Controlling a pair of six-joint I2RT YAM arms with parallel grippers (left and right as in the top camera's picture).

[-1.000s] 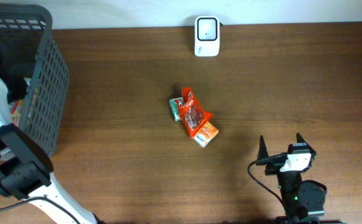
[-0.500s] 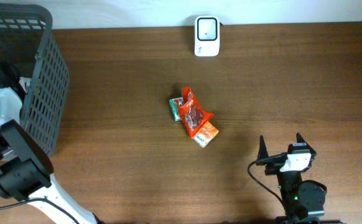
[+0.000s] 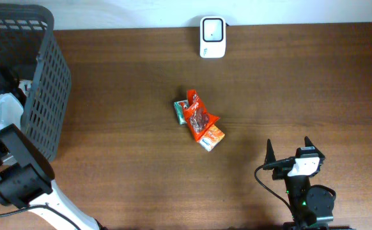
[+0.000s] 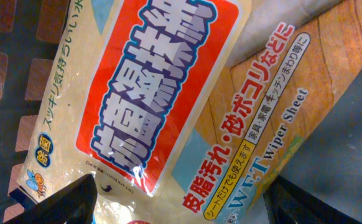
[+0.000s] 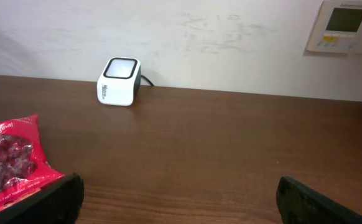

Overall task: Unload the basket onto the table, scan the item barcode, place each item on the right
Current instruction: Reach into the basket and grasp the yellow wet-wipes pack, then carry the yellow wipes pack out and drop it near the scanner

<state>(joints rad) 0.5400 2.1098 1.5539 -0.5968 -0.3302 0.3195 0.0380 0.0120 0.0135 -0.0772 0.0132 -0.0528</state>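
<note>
From overhead I see the brown surface [image 3: 301,83] with a small pile of snack packets [image 3: 199,120] near its middle, a red one lying on top. The white scanner [image 3: 212,37] stands at the far edge, well apart from the pile. A dark mesh basket [image 3: 45,83] sits at the far left corner, and my left arm [image 3: 7,112] reaches down into it; its tip is hard to make out through the mesh. The right fingers [image 3: 268,152] are at the near right, spread wide with nothing between them, well apart from the pile.

On the left wrist camera I am close above a wipes packet [image 4: 168,93] lying in the basket, cream-coloured with a big red label and blue lettering, set at a slant. The left fingers [image 4: 63,202] show only as dark tips at the two bottom corners, wide apart, with the packet lying across the gap. I cannot tell whether they touch it.

On the right wrist camera the scanner is up against the pale wall [image 5: 231,37], its pale, dark-rimmed window facing up. The red bag [image 5: 10,158] lies at the left edge, just beyond the left fingertip. Both tips stand far apart, holding nothing. A small control panel [image 5: 346,25] hangs on the wall at the upper right.
</note>
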